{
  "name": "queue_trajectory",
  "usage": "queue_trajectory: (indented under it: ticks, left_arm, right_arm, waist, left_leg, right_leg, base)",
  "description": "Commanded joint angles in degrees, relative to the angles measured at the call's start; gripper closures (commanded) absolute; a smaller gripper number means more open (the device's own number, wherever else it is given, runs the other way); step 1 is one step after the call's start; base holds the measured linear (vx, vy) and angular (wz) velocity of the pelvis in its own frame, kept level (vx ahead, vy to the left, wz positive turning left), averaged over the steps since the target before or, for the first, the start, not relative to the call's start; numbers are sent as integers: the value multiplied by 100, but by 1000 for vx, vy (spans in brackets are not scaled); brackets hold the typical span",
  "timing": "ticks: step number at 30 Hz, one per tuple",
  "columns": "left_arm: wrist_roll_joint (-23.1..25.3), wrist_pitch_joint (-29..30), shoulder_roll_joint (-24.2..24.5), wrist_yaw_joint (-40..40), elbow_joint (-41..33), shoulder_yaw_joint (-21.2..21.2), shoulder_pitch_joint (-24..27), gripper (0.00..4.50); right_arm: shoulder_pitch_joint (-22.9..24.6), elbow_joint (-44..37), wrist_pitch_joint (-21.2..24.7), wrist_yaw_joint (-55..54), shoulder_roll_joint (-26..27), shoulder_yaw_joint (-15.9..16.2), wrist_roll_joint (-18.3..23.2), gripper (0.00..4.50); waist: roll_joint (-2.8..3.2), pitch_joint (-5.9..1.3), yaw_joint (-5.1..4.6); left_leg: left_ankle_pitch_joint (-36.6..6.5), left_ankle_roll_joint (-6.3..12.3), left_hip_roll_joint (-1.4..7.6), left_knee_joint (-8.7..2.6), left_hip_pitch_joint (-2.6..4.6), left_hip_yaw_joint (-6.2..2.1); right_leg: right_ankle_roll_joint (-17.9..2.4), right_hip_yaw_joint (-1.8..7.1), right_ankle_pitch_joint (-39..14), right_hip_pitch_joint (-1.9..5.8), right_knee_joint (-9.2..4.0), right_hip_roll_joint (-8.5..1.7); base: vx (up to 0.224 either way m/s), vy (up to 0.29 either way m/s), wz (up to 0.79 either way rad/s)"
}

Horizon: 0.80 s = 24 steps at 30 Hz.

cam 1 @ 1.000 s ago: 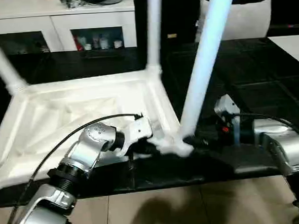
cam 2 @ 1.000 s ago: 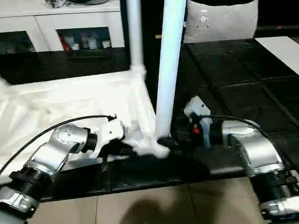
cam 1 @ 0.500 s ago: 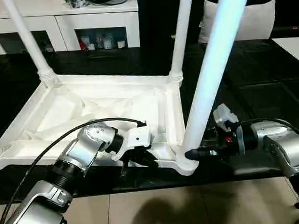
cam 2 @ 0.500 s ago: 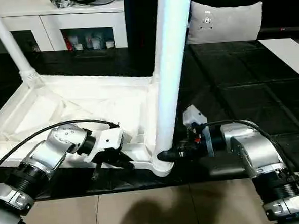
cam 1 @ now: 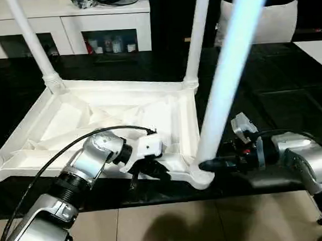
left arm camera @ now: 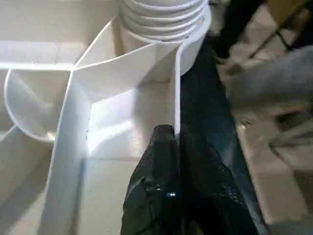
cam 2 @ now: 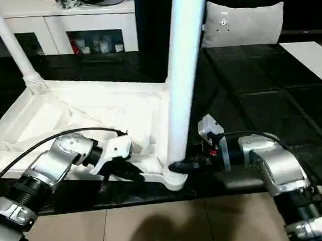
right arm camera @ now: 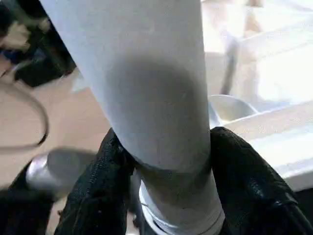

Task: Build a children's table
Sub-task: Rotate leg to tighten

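The left jaws [left arm camera: 173, 147] are clamped on the thin rim wall of the tabletop [cam 1: 95, 116], one black finger inside the wall and one outside it, close to the near corner socket [cam 1: 201, 175]. The right jaws [right arm camera: 161, 156] are closed around the base of a leg [cam 1: 224, 84], a finger [right arm camera: 98, 181] pressed to each side of the round shaft just above the ribbed end where it enters that socket. The two jaws sit near each other, with the socket between them.

The tabletop lies upside down on the black counter [cam 1: 279, 91], ribbed underside up, stretching away from both jaws toward the far side. The gripped leg rises steeply from the socket beside the right jaws and leans slightly. Two more legs [cam 1: 33, 43] [cam 1: 198, 33] stand in the far corner sockets, well apart from the jaws. Beyond the tabletop stands a white cabinet [cam 1: 67, 25] with glass doors, and past the right jaws a pale cushion [cam 1: 278, 20] sits at the counter's far edge.
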Motion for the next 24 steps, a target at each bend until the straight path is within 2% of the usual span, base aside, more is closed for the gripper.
queue_trajectory:
  ticks: [1, 2, 3, 4, 5, 6, 9, 10, 11, 12, 13, 14, 16, 18, 20, 21, 24]
  left_arm:
    - [9, 434, -338, 529, -104, 11, -25, 450]
    - [-4, 649, -448, 793, -107, 108, -35, 450]
    - [-21, 786, -527, 957, -119, 174, -40, 450]
    - [-31, 870, -576, 1059, -129, 215, -42, 450]
    - [-41, 1052, -669, 1252, -146, 289, -50, 450]
    - [-43, 1156, -743, 1405, -158, 342, -56, 450]
    - [-22, 1507, -1163, 2299, -88, 653, -125, 450]
    - [-2, 1669, -1598, 3231, 83, 990, -227, 450]
    - [11, 1677, -1652, 3361, 109, 1028, -242, 450]
    - [72, 1689, -1740, 3578, 119, 1061, -254, 450]
    - [78, 1694, -1834, 3746, 116, 1112, -254, 450]
    - [40, 1713, -1930, 3861, 104, 1174, -253, 450]
    - [61, 1748, -2047, 3975, 5, 1173, -221, 450]
    - [115, 1719, -2039, 3994, -40, 1116, -196, 450]
    - [193, 1619, -1978, 3928, -66, 1025, -169, 450]
    - [247, 1525, -1919, 3869, -78, 959, -145, 450]
    - [299, 1379, -1765, 3714, -74, 841, -101, 450]
  right_arm:
    - [-231, -88, 392, -895, 382, -128, 38, 248]
    - [-308, -13, 508, -1337, 535, -158, -124, 248]
    - [-355, 58, 602, -1598, 637, -181, -214, 248]
    - [-384, 104, 663, -1760, 701, -196, -268, 248]
    - [-422, 163, 751, -2036, 809, -227, -355, 248]
    - [-452, 216, 824, -2265, 906, -262, -409, 249]
    - [-576, 540, 899, -3322, 1357, -483, -658, 251]
    - [-630, 773, 771, -4010, 1679, -613, -842, 251]
    - [-637, 809, 728, -4092, 1717, -628, -862, 251]
    - [-644, 845, 593, -4264, 1799, -663, -892, 251]
    - [-645, 869, 445, -4337, 1882, -734, -838, 251]
    - [-638, 863, 307, -4373, 1944, -783, -797, 196]
    - [-607, 761, 264, -4359, 2076, -855, -690, 184]
    - [-568, 655, 293, -4311, 2117, -838, -676, 156]
    - [-519, 556, 260, -4225, 2112, -782, -711, 144]
    - [-487, 511, 215, -4173, 2087, -734, -746, 134]
    - [-413, 467, 71, -4007, 1938, -661, -750, 112]
  waist:
    - [-67, -327, -35]
    - [-69, -314, -99]
    - [-69, -321, -120]
    - [-74, -313, -182]
    - [-59, -318, -202]
    - [-72, -317, -252]
    - [-82, -336, -376]
    - [-78, -331, -402]
    - [-75, -341, -418]
    - [-81, -347, -411]
    - [-89, -356, -405]
    - [-85, -358, -399]
    - [-95, -377, -375]
    - [-69, -383, -354]
    - [-57, -378, -331]
    - [-30, -375, -328]
    - [-40, -357, -326]
  left_leg:
    - [-454, 329, 79, -389, -93, 62]
    - [-528, 215, 42, -384, -101, 56]
    - [-523, 186, 33, -382, -112, 48]
    - [-584, 181, 13, -374, -109, 52]
    - [-602, 181, 14, -372, -107, 46]
    - [-649, 211, -5, -359, -127, 45]
    - [-607, 238, -16, -338, -137, 41]
    - [-574, 267, -30, -334, -149, 43]
    - [-556, 274, -29, -324, -145, 50]
    - [-548, 340, -43, -316, -123, 62]
    - [-471, 403, -24, -334, -152, 50]
    - [-433, 433, -11, -335, -154, 50]
    - [-276, 567, -1, -341, -167, 42]
    - [-104, 653, 19, -346, -168, 38]
    - [-8, 690, 46, -349, -159, 36]
    - [-21, 691, 45, -352, -156, 33]
    - [-202, 654, 44, -363, -135, 50]
  right_leg:
    - [-308, 318, -2385, 427, -462, -318]
    - [-174, 282, -2690, 432, -503, -306]
    - [-128, 265, -2737, 440, -509, -305]
    - [-31, 245, -2883, 429, -561, -296]
    - [-25, 241, -2897, 435, -560, -304]
    - [32, 224, -2935, 435, -586, -289]
    - [-17, 209, -2845, 419, -585, -287]
    - [-29, 198, -2832, 419, -594, -276]
    - [-40, 204, -2795, 413, -586, -273]
    - [-53, 200, -2806, 395, -615, -270]
    - [-85, 218, -2675, 423, -582, -279]
    - [-110, 230, -2590, 422, -566, -281]
    - [-228, 261, -2233, 441, -505, -282]
    - [-342, 287, -1911, 445, -452, -282]
    - [-466, 304, -1714, 447, -418, -295]
    - [-486, 303, -1706, 449, -417, -295]
    - [-459, 306, -1900, 447, -456, -298]
  base:
    - [0, 0, 0]
    - [0, 0, 0]
    - [0, 0, 0]
    - [0, 0, 0]
    - [0, 0, 0]
    - [0, 0, 0]
    - [0, 0, 0]
    - [0, 0, 0]
    - [0, 0, 0]
    - [0, 0, 0]
    - [0, 0, 0]
    - [0, 0, 0]
    - [0, 0, 0]
    - [0, 0, 0]
    - [0, 0, 0]
    - [0, 0, 0]
    - [0, 0, 0]
